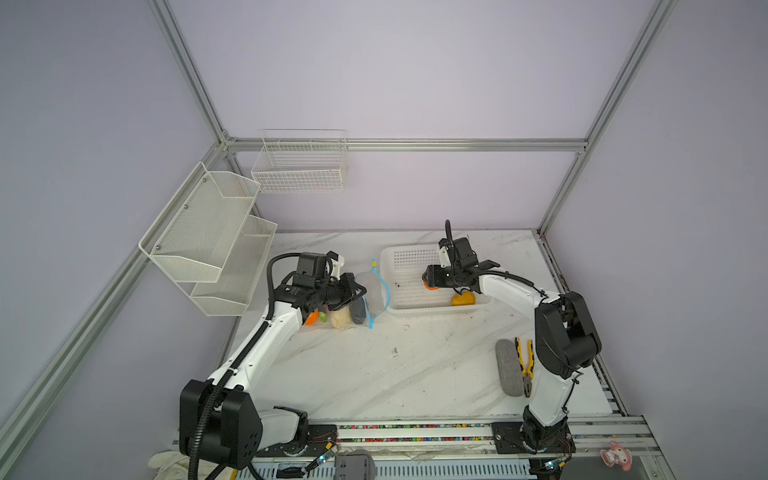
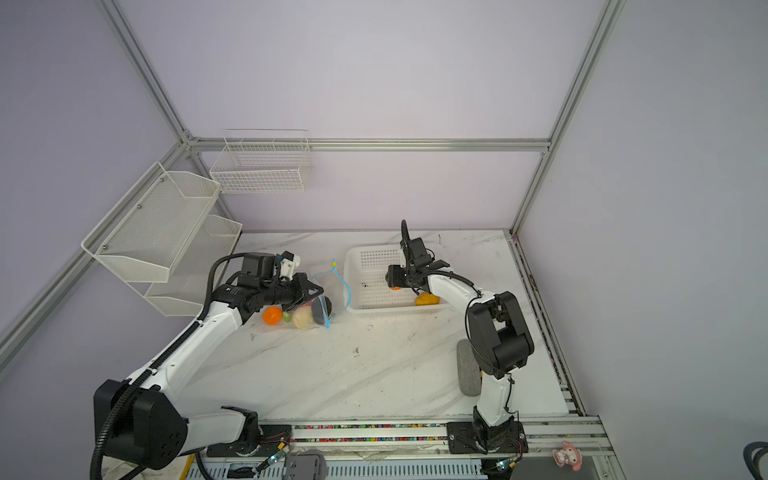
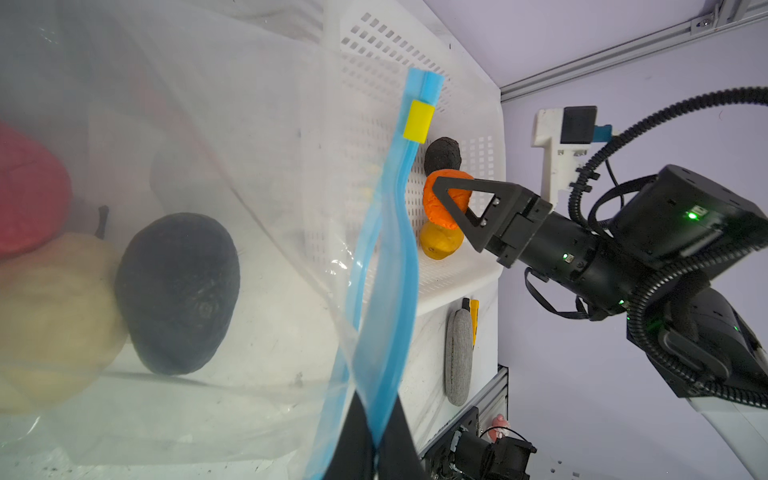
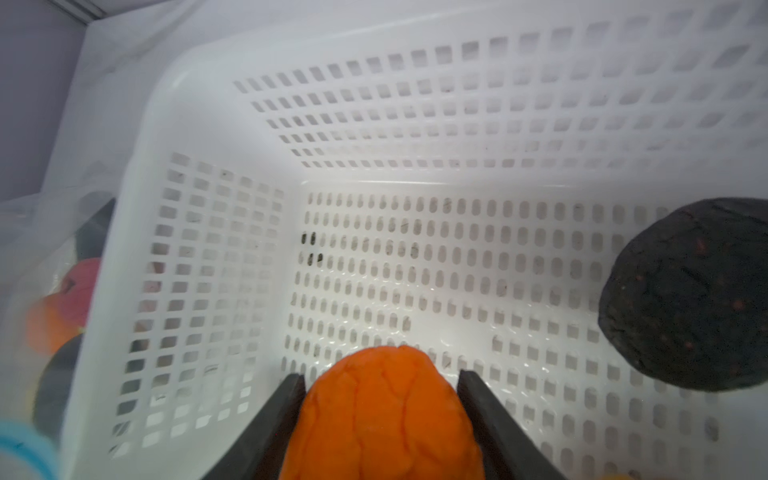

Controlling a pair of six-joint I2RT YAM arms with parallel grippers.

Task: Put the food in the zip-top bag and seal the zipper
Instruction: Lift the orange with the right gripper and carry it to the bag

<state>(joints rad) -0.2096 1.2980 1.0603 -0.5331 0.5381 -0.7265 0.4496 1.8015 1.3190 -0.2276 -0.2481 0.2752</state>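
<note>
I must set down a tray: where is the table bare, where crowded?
Bare: the wide middle of the table, bordered by the left arm, zip-top bag, basket and grey pad. Crowded: the bag and basket row, where the right gripper is closing on the orange food, and the pliers beside the pad.

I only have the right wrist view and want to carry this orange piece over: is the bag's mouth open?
Observer: Yes. The left end effector pinches one lip of the blue zipper, so the bag gapes toward the basket.
Operator: Besides my orange piece and the black lump, what's left in the basket?
Observer: One yellow fruit, by the basket's near wall.
</note>
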